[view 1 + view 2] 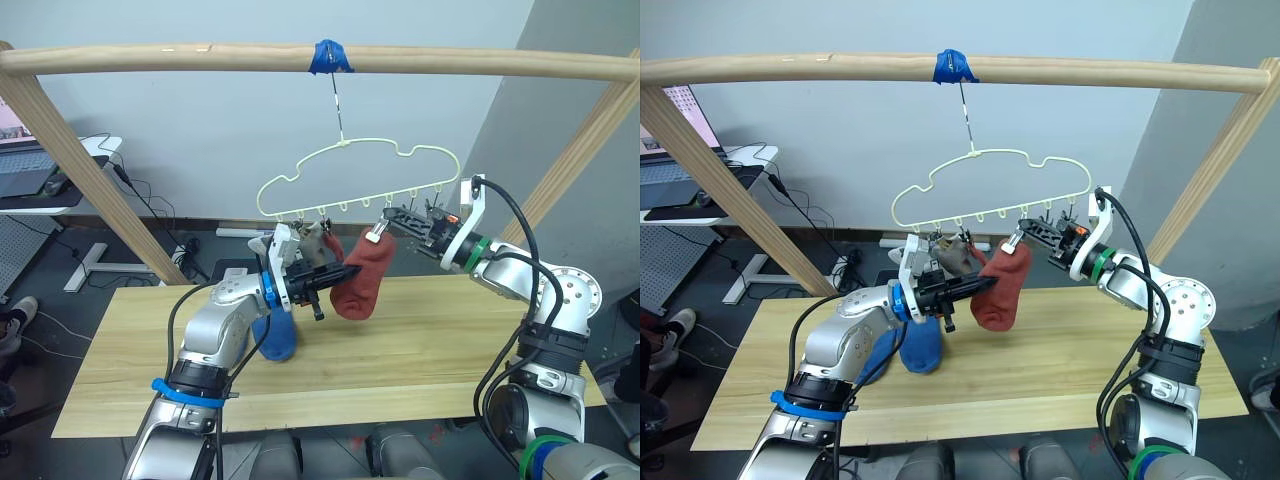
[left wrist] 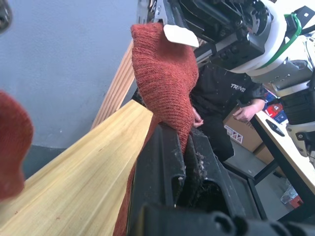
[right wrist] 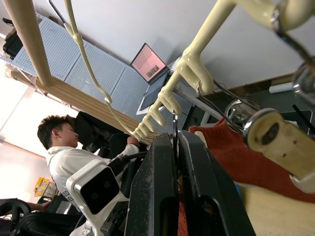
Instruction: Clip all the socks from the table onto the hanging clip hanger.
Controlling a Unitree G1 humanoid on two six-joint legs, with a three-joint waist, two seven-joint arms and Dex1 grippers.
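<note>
A pale yellow-green clip hanger [image 1: 352, 150] hangs by its hook from a wooden rail. My left gripper [image 1: 347, 272] is shut on a brick red sock [image 1: 362, 285], held up above the table [image 1: 430, 340]. The sock's top edge reaches a clip with a white pad [image 2: 180, 35] under the hanger's right half. My right gripper [image 1: 388, 222] is at that clip, its fingers [image 3: 162, 187] shut on the clip's thin metal wire. A grey sock [image 1: 322, 243] hangs from a clip just left of the red one. A blue sock [image 1: 278, 340] shows below my left forearm; whether it hangs or lies flat is hidden.
The thick wooden rail [image 1: 200, 58] with slanted legs frames the table. A white desk with a laptop [image 1: 30, 170] stands at the far left. A person [image 3: 59, 142] sits beyond the table. Bare planks lie to the right of the socks.
</note>
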